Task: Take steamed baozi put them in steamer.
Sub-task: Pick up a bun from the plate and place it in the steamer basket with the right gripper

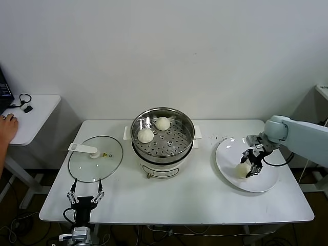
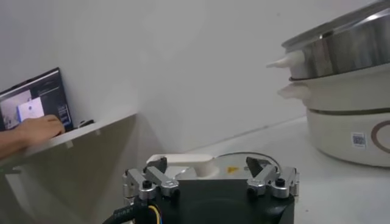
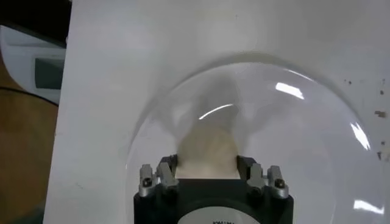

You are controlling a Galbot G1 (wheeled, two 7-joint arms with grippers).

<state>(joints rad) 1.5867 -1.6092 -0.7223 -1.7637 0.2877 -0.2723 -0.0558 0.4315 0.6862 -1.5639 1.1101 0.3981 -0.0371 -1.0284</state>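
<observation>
Bench [image 1: 205, 197] first: a white top carrying everything. At its middle, towards the back edge, stands the steamer [image 1: 163, 154], with two steamed baozi [image 1: 146, 136] lying side by side on the perforated tray at the back-left of the pot. Left of the steamer lies a flat glass lid [image 1: 105, 166] with a white handle. Near the right edge sits a round white plate [image 1: 264, 179], and one more bun [image 1: 243, 170] rests on it. The right hand [image 1: 252, 165] is down on that plate with its fingers [image 3: 247, 165] set on either side of the bun, touching its flanks, clamped on it. The left hand [image 1: 85, 197] hovers at the front-left corner of the bench, just in front of the lid, fingers apart and holding nothing.
</observation>
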